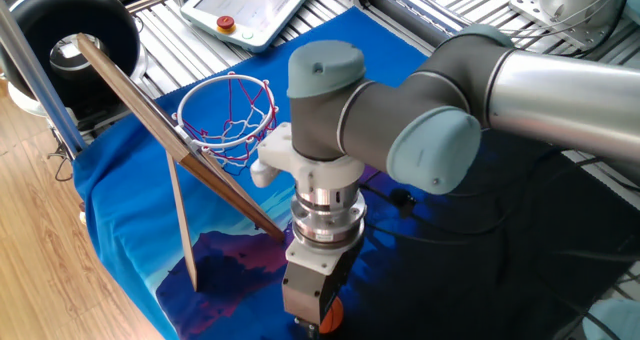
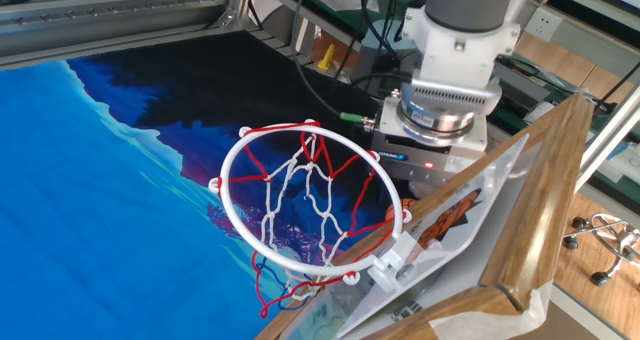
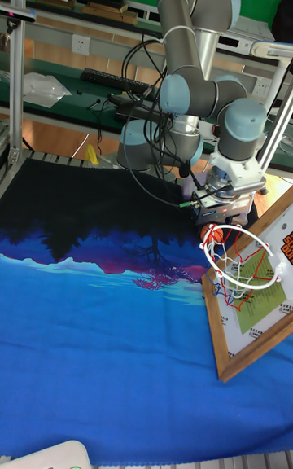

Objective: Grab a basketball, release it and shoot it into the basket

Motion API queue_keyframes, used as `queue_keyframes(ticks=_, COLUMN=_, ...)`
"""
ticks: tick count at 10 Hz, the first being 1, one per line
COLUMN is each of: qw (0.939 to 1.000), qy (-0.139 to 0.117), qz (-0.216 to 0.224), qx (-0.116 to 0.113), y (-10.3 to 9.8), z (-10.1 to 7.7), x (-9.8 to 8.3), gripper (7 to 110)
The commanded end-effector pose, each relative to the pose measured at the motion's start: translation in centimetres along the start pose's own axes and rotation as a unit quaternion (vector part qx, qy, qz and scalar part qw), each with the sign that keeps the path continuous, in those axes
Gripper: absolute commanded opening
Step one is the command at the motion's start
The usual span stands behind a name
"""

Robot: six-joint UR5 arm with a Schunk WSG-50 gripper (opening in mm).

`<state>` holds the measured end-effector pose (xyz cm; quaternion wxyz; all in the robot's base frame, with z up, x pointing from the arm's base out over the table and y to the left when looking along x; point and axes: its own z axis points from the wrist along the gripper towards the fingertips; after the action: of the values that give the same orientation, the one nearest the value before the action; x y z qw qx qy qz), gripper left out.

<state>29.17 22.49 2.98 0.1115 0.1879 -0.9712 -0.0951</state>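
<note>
The ball (image 1: pixel 328 313) lies on the blue cloth (image 1: pixel 130 190) of the table, at the near edge of one fixed view, with only a sliver of orange showing beside the hand (image 1: pixel 314 320). The hand points straight down and sits right over the ball, hiding most of it; whether its fingers are apart or clamped on the ball cannot be told. In the tall fixed view the ball shows just below the hand.

The basket (image 2: pixel 305 202) stands just left of the arm in one fixed view, its white ring level, the red-and-white net hanging below, the wooden backboard (image 2: pixel 540 195) slanting behind it. In the tall fixed view the basket (image 3: pixel 238 256) is in front of the hand's body, at the right edge of the cloth.

Far left, off the cloth, sits a black tub (image 1: pixel 68 32), and beside it a tablet with a red button (image 1: pixel 226 23).
</note>
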Motion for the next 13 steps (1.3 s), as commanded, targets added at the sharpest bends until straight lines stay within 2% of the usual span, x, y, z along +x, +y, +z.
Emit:
queue_keyframes(ticks=1, qw=0.9999, qy=0.000, qz=0.014, qx=0.000, y=0.02, z=0.90, x=-0.36, gripper=88)
queue_keyframes(ticks=5, qw=0.9999, qy=-0.007, qz=0.014, qx=0.000, y=0.00, z=1.24, x=-0.80, gripper=88)
queue_keyframes(ticks=6, qw=0.9999, qy=-0.008, qz=0.014, qx=0.000, y=-0.03, z=1.37, x=-0.88, gripper=66)
queue_keyframes(ticks=13, qw=0.9997, qy=-0.006, qz=0.021, qx=0.005, y=-0.36, z=1.85, x=-0.87, gripper=66)
